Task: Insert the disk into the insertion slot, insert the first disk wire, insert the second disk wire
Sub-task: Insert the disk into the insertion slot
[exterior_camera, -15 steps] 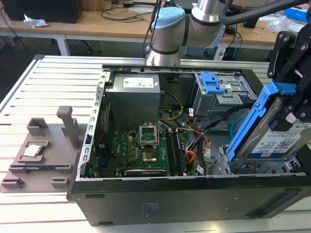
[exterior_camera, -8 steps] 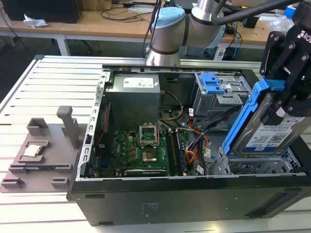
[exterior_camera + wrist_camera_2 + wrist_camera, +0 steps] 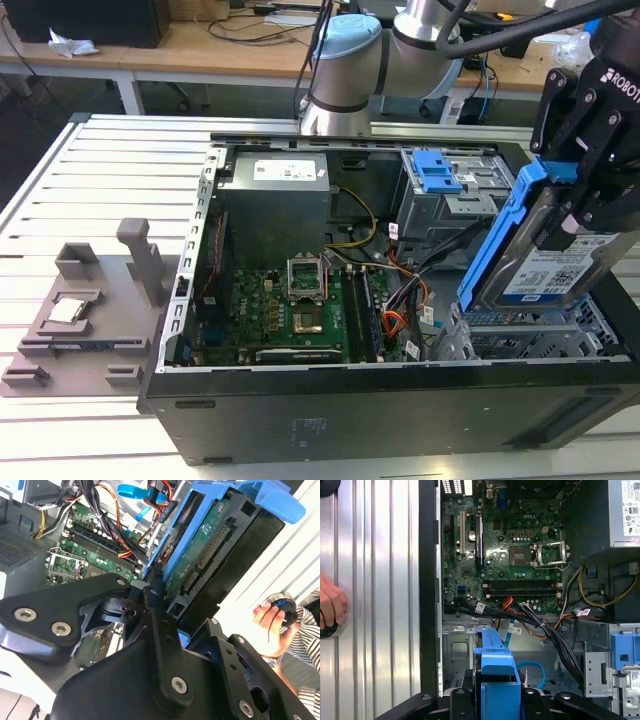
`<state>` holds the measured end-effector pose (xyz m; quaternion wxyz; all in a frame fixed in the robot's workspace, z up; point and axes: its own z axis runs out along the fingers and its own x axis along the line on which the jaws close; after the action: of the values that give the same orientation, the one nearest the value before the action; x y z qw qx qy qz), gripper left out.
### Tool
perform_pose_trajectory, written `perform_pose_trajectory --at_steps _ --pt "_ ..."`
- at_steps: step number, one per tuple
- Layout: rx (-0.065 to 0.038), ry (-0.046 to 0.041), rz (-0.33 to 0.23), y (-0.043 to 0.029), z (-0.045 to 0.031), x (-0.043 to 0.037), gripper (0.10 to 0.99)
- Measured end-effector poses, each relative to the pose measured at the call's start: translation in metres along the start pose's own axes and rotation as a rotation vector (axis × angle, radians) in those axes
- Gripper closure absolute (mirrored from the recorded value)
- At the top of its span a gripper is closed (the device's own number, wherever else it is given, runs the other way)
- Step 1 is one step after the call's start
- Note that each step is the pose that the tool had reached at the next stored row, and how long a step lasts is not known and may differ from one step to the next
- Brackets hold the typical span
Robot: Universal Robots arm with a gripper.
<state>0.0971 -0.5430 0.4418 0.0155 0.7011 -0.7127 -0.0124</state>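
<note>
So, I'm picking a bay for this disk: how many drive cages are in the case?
2. A low perforated cage below the held disk, and a taller cage with a blue latch behind it. Others may be hidden.

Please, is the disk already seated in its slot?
No, the blue-framed silver disk hangs tilted in the gripper above the perforated silver cage.

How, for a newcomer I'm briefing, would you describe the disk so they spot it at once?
Find the open computer case and its end at the exterior view's right. There the gripper holds the disk tilted over the low silver cage: a silver slab with a white-and-blue label in a blue frame, unlike the smaller blue bracket.
</note>
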Motion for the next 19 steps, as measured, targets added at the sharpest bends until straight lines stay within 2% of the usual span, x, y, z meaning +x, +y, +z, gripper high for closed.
perform_pose_trajectory --at_steps 6,14,19 --pt "0.000 0.0012 0.000 -0.0049 0.0089 -0.0019 0.725" --pt "0.000 0.0017 0.000 -0.0054 0.0174 0.0003 0.725" --pt "0.000 0.0013 0.000 -0.0058 0.0259 0.0002 0.725"
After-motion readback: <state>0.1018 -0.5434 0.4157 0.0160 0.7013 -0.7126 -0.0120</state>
